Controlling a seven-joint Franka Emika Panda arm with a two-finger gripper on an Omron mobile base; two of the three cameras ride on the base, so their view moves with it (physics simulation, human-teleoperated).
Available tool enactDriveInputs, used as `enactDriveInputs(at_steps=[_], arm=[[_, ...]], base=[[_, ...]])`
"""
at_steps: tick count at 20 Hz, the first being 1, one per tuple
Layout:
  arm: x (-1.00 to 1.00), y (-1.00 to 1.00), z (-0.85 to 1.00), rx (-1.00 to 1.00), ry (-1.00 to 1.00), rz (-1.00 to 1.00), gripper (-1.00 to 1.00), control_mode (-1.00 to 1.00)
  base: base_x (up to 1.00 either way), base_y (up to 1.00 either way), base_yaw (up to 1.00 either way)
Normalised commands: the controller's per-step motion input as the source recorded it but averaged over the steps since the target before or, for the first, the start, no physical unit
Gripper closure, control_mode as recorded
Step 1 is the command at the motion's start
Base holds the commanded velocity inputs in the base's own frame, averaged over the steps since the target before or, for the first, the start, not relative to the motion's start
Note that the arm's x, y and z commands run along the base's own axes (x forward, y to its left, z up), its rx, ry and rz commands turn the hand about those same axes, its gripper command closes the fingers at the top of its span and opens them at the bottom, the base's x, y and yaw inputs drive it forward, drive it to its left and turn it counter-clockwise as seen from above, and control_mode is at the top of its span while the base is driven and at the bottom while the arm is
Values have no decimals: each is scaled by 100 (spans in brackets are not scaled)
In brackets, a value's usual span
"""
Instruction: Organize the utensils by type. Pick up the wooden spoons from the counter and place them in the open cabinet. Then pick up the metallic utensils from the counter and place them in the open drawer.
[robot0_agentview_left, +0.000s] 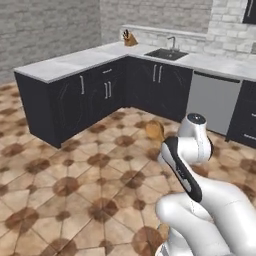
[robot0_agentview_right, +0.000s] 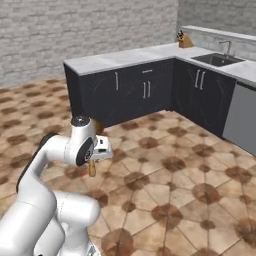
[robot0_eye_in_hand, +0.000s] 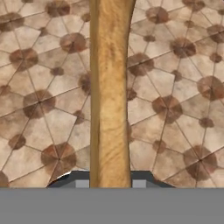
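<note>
While the gripper (robot0_agentview_right: 93, 161) is closed on a wooden spoon (robot0_eye_in_hand: 110, 94), the spoon is carried above the brown patterned floor tiles (robot0_agentview_right: 170, 185), well apart from the counter (robot0_agentview_right: 120, 57). Delivery to the open cabinet is judged not yet done. Black base cabinets (robot0_agentview_left: 85, 97), a sink (robot0_agentview_left: 166, 53) and grey brick walls (robot0_agentview_right: 75, 30) are seen beyond.

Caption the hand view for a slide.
Gripper shut on a wooden spoon, carried above the patterned tile floor.

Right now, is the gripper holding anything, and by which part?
Yes. The gripper is shut on a wooden spoon, clamping its handle; the rest hangs over the floor.
</note>
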Motion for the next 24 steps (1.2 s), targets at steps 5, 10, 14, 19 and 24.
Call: enactDriveInputs(at_steps=[5, 10, 14, 19, 24], arm=[[0, 0, 0, 0, 0, 0, 100, 100], [0, 0, 0, 0, 0, 0, 100, 100], [0, 0, 0, 0, 0, 0, 100, 100], [0, 0, 0, 0, 0, 0, 100, 100], [0, 0, 0, 0, 0, 0, 100, 100]], base=[[94, -25, -5], [74, -25, -30], [72, -30, -26], [59, -33, -3], [64, -36, 0]])
